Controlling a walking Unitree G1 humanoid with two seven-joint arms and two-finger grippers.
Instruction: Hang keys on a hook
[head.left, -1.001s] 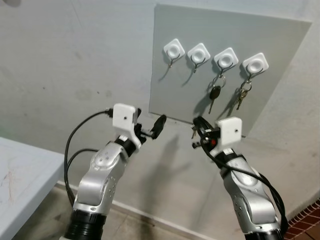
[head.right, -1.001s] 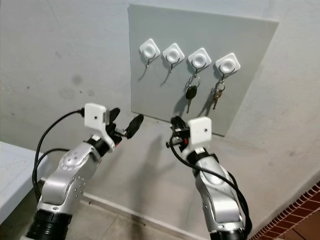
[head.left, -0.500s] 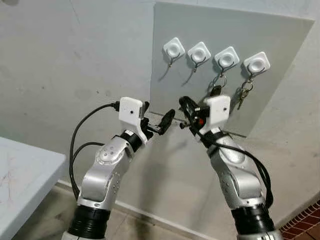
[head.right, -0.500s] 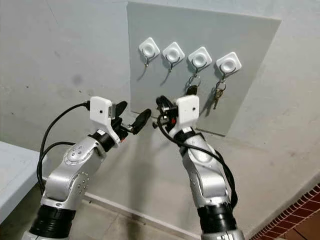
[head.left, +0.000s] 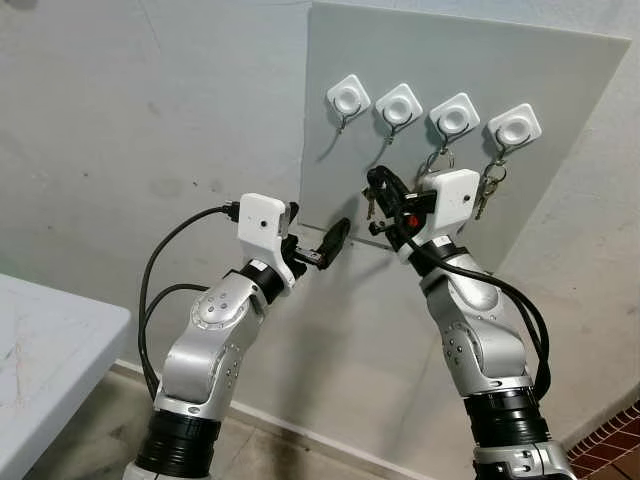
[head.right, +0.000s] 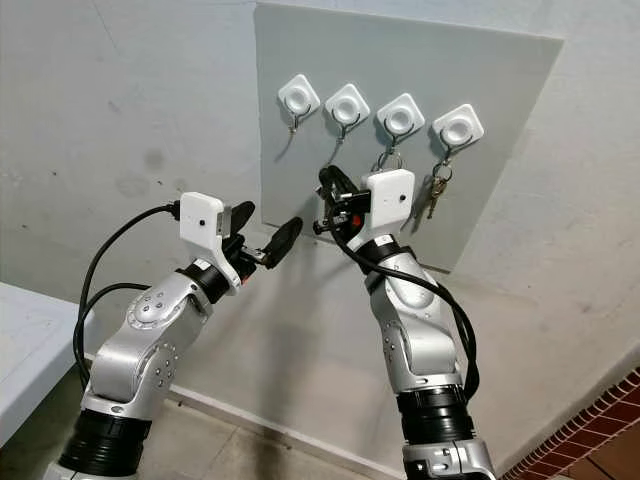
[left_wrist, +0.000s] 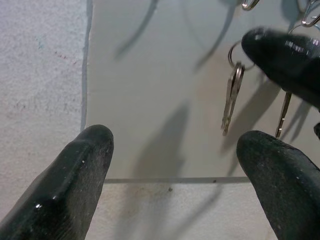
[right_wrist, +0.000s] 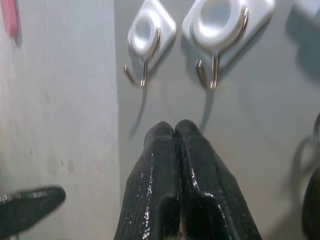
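A grey board (head.left: 330, 140) on the wall carries a row of white hooks. The two left hooks (right_wrist: 145, 75) (right_wrist: 215, 75) are bare. The far right hook holds a key bunch (head.left: 487, 190). My right gripper (head.left: 376, 182) is raised below the second hook, shut on a key ring, and its keys (left_wrist: 231, 97) dangle under the fingertips (left_wrist: 280, 50). In the right wrist view its fingers (right_wrist: 174, 131) are pressed together just beneath the bare hooks. My left gripper (head.left: 315, 232) stands open lower left of it, at the board's bottom edge, holding nothing.
A white table (head.left: 40, 350) juts in at the lower left. Brick flooring (head.left: 610, 440) shows at the lower right corner. Black cables (head.left: 160, 270) loop off both wrists. The wall left of the board is bare plaster.
My right gripper has risen with the keys from level with the left gripper to just under the hooks. The left arm moved up and right a second ago, then held still.
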